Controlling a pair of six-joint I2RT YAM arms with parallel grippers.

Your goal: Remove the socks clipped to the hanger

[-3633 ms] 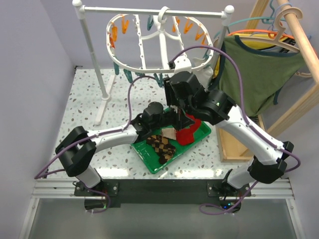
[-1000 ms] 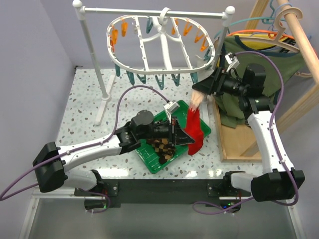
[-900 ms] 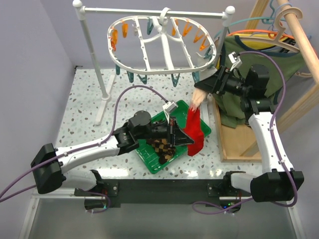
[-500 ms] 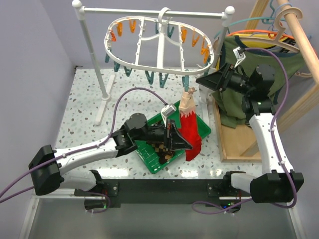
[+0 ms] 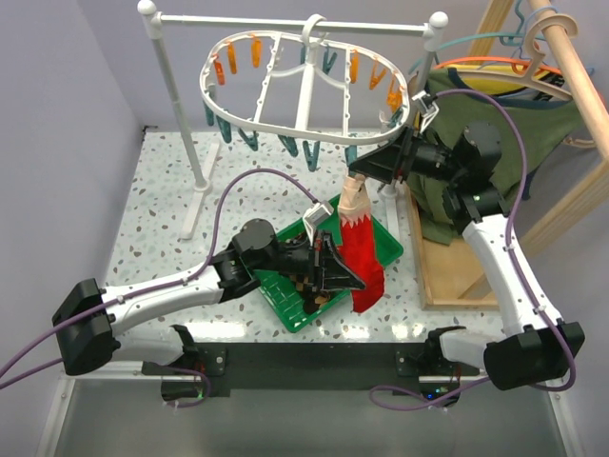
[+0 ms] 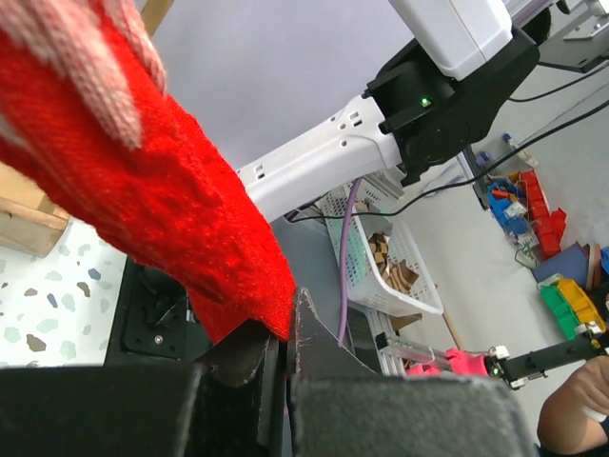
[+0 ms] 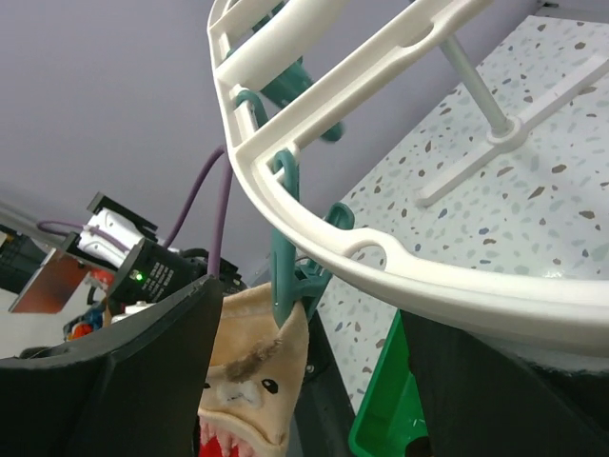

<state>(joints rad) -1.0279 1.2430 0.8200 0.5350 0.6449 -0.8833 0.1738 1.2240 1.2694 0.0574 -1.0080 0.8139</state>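
- Hanging from a teal peg (image 7: 288,271) on the white hanger (image 5: 303,95), the red sock (image 5: 363,255) dangled over the green tray (image 5: 284,307).
- The left gripper (image 6: 285,335) was clenched on the sock's lower edge.
- The right gripper (image 5: 369,171) was spread wide just under the hanger's rim, its fingers (image 7: 143,362) either side of the peg and the sock's tan cuff (image 7: 252,371).
- Checkered socks (image 5: 306,288) lay in the tray, partly hidden by the left arm.
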